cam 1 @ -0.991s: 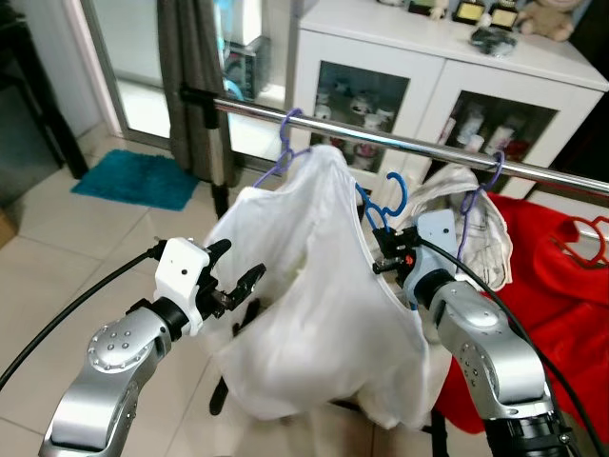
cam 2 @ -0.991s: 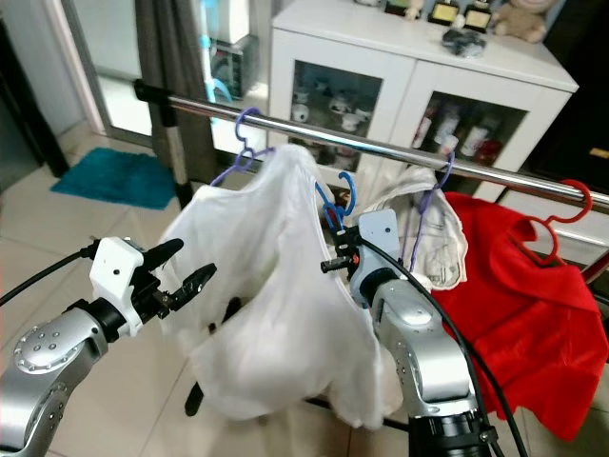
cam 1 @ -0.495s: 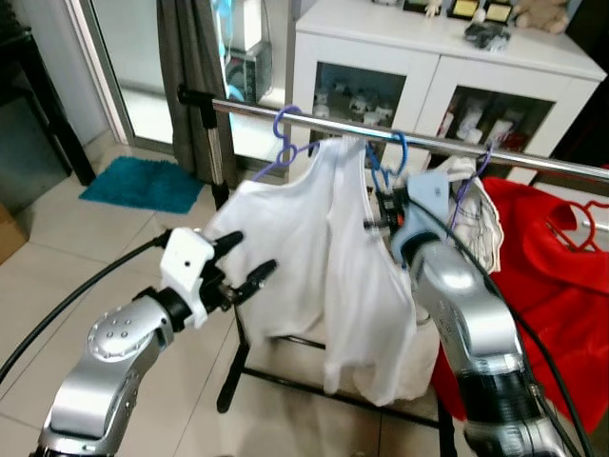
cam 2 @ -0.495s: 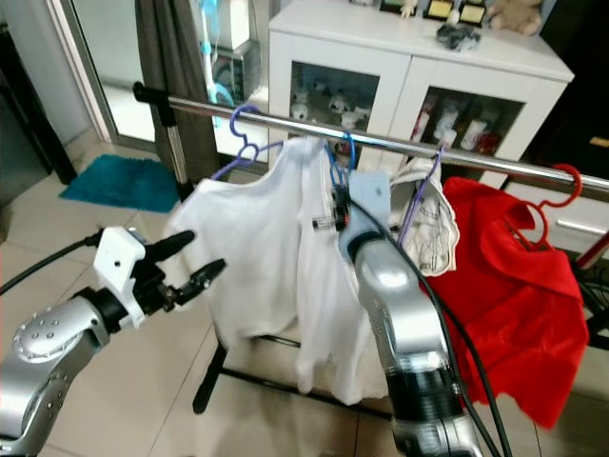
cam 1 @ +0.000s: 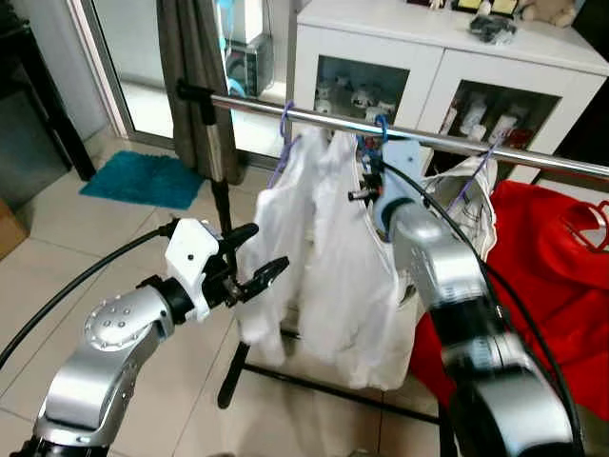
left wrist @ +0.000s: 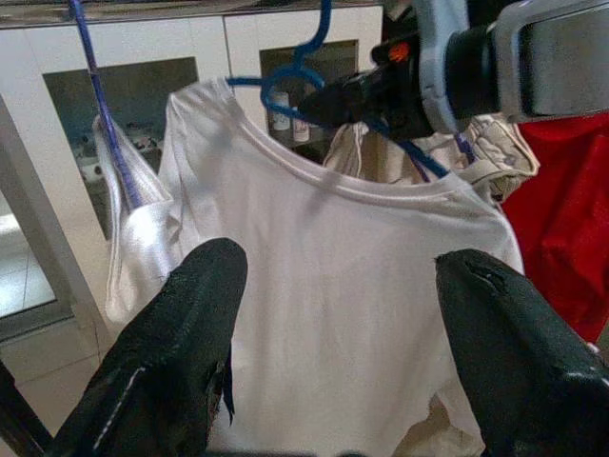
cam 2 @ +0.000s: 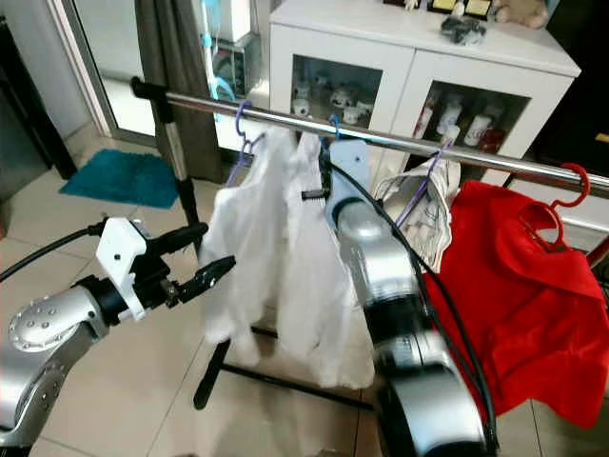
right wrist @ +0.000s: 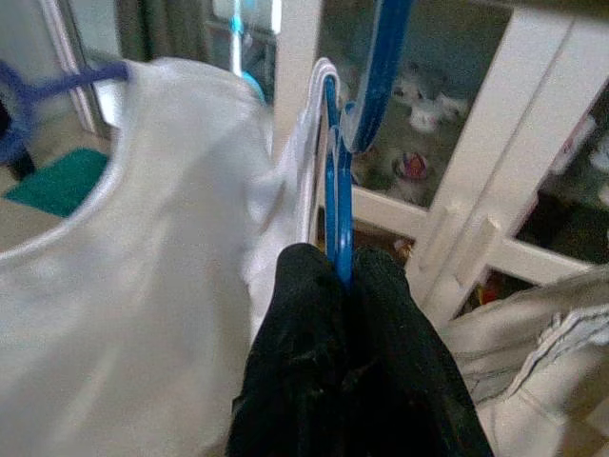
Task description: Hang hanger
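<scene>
1. The right hand [right wrist: 343, 276] is raised to the rail [cam 2: 285, 116], its two black fingers pinched tight on the stem of the blue hanger [right wrist: 335, 190].
2. The blue hanger's hook sits over the rail at about 12 o'clock in the head view, carrying a white shirt [cam 1: 347, 286].
3. The left hand [cam 1: 257, 257] hovers at about 9 o'clock, fingers spread apart and holding nothing, just beside the shirt's hem.
4. A purple hanger [cam 1: 285, 124] hangs on the rail just beside the blue one, at its 9 o'clock.
5. A cream garment [cam 2: 423, 209] and a red shirt [cam 2: 514, 286] hang toward 3 o'clock.
6. A white cabinet [cam 2: 419, 57] stands behind the rail.
</scene>
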{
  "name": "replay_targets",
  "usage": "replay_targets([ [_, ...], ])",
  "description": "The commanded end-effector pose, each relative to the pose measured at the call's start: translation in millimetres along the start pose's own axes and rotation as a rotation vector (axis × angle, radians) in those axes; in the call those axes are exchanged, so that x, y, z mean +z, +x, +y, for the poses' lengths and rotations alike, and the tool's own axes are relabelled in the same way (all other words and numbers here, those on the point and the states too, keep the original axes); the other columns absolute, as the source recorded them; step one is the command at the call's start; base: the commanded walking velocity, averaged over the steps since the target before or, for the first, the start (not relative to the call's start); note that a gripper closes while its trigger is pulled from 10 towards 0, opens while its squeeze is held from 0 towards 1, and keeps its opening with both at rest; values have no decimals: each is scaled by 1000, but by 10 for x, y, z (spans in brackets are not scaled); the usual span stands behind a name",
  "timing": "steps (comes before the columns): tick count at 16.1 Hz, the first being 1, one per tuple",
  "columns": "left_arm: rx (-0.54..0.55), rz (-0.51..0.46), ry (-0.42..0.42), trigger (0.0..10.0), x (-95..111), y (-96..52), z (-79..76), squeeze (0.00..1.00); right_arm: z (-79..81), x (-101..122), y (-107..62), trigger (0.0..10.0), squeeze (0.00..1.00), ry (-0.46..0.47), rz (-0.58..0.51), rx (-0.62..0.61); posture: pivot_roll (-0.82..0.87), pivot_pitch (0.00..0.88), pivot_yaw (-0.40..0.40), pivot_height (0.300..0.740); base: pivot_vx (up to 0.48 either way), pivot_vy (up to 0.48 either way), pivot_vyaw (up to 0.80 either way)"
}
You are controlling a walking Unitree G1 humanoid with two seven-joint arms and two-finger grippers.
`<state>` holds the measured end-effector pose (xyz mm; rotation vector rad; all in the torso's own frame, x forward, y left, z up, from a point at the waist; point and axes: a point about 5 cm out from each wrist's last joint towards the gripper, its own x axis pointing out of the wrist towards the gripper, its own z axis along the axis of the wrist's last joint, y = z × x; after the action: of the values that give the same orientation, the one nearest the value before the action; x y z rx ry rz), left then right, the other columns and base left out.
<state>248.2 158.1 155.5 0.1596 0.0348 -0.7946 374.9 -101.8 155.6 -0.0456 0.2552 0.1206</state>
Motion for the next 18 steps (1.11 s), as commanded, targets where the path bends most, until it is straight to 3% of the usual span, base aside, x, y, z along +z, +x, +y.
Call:
replay_targets([
  [1, -21, 5, 5, 10000, 18, 18, -14, 0, -31, 25, 40, 10000, 0, 40, 5, -17, -26, 0, -40, 740, 0, 0, 0],
  [5, -23, 10, 2, 10000, -2, 17, -18, 0, 49, 2, 86, 10000, 0, 45, 22, 65, -24, 0, -45, 740, 0, 0, 0],
  [6, -23, 10, 1, 10000, -5, 17, -20, 0, 54, 0, 80, 10000, 1000, 21, 4, 79, -24, 0, -46, 740, 0, 0, 0],
  [10, -20, 6, -3, 10000, -12, 15, -38, 0, -17, 4, -49, 10000, 1000, 116, -98, 155, -28, 0, -47, 740, 0, 0, 0],
  [11, -14, 4, -7, 10000, -21, 14, -37, 0, -85, 69, -165, 10000, 1000, 143, -198, 164, -34, 0, -41, 740, 0, 0, 0],
  [13, -8, 3, -9, 10000, -33, 18, -39, 0, -110, 97, -239, 10000, 1000, 164, -254, 173, -37, 0, -40, 740, 0, 0, 0],
  [14, 74, -9, -25, 10000, -59, 31, 2, 0, -133, 125, -452, 10000, 0, 170, -363, 226, -42, 0, -41, 740, 0, 0, 0],
  [18, 178, -22, -39, 10000, -96, 17, -24, 0, -205, 3, -785, 10000, 0, 211, -382, 223, -39, 0, -53, 740, 0, 0, 0],
])
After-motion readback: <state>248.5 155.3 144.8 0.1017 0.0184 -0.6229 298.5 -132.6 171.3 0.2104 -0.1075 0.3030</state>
